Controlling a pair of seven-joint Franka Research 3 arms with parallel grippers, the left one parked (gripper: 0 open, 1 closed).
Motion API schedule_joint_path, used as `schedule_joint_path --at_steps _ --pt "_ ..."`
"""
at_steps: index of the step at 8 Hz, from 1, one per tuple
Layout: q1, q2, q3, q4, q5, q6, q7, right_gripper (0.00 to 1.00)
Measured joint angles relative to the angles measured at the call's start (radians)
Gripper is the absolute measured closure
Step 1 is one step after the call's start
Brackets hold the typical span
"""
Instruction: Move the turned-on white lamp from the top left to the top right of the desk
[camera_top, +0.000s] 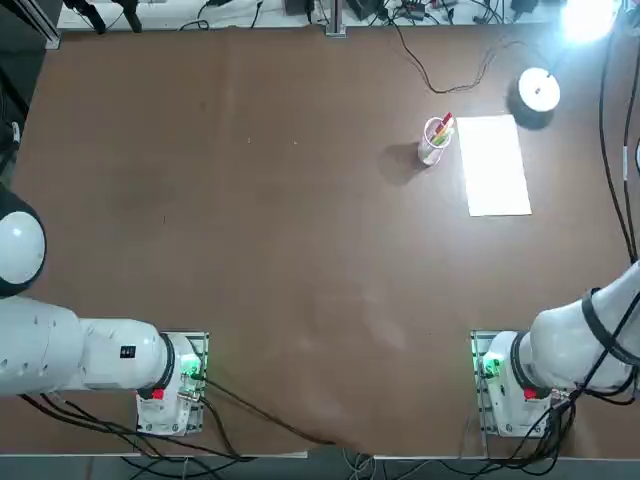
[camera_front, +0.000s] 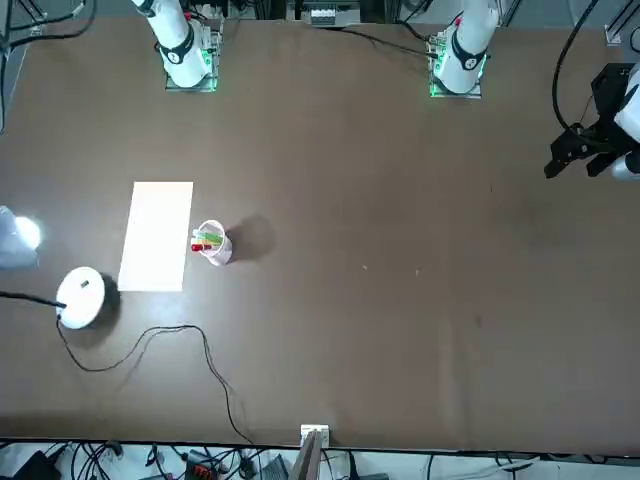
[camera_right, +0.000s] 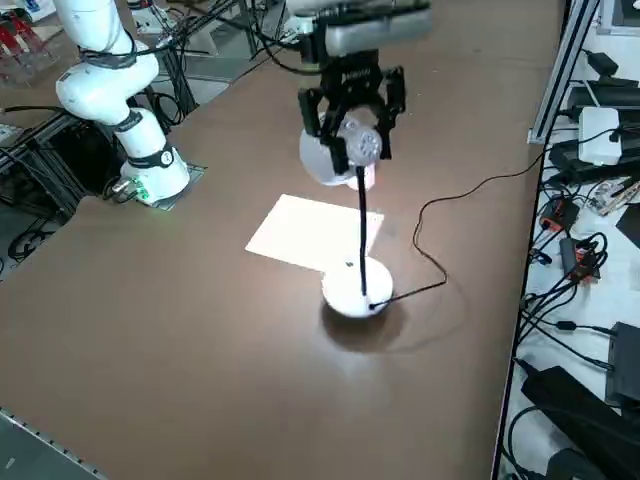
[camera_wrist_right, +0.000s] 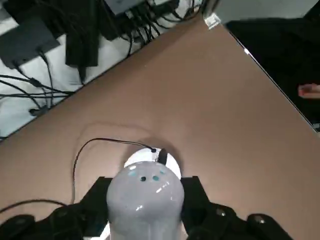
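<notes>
Above lamp (camera_right: 352, 250): right gripper (camera_right: 352, 125), prob. gripping head.

Lamp (camera_top: 585, 18) head glares white; soft shadows on desk (camera_top: 300, 250).
</notes>
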Motion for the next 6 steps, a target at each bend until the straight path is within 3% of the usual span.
schedule_joint_path --at_steps 6 --pt "-0.004 0.016 0.005 -0.045 -0.093 0.057 0.077 0.27"
